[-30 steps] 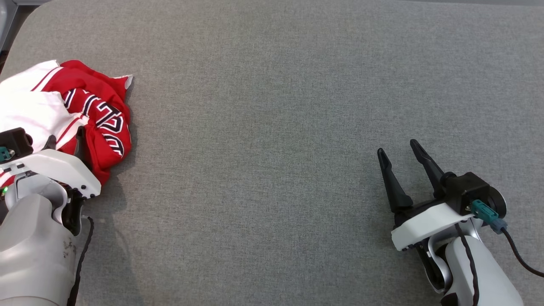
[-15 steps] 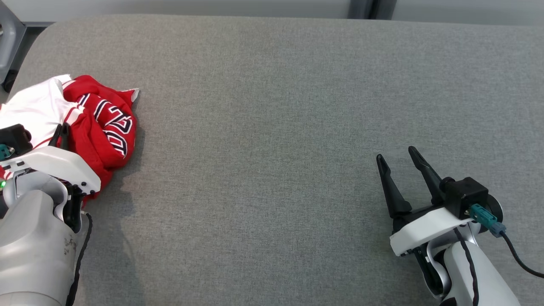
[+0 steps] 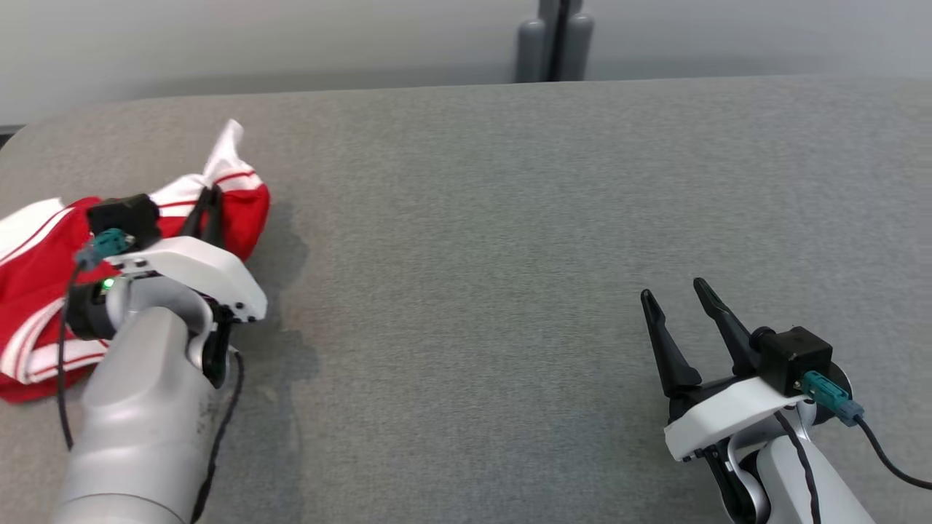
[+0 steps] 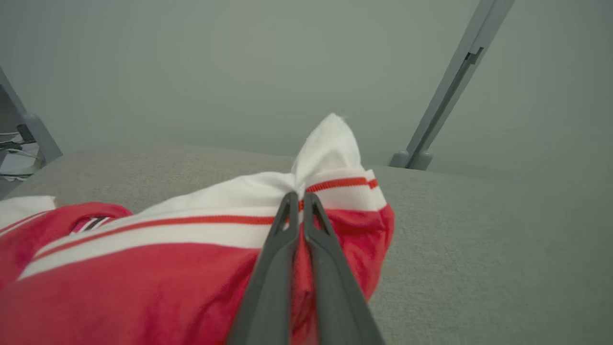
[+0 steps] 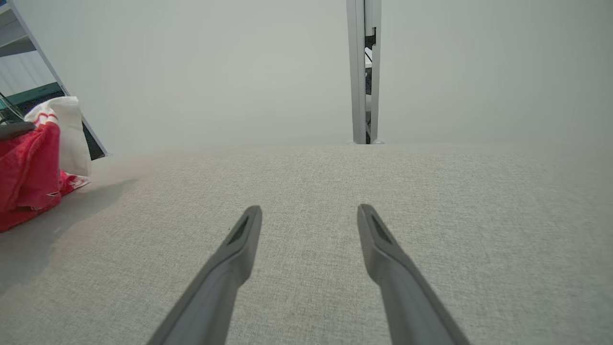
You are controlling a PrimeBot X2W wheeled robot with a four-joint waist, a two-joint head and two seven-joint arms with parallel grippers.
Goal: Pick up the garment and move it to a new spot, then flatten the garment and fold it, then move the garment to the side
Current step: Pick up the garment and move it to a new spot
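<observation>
Grey cloth-topped desk point(image 3: 510, 218) bears a crumpled red-and-white jersey garment point(image 3: 36, 276), seemingly soft and light, pinched at its white striped edge by the left gripper point(image 3: 211, 195), the right gripper point(image 3: 671, 290) gaping empty.

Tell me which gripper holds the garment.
The left gripper: it is shut on the white, red-striped edge of the garment. The right gripper stands open over the table, apart from it.

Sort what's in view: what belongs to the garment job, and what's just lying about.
Job:
- red-and-white garment
- left hand, shut on its white edge
- right hand, open and empty
- grey table it lies on

Lying about:
- grey post behind the table
- pale wall
</observation>
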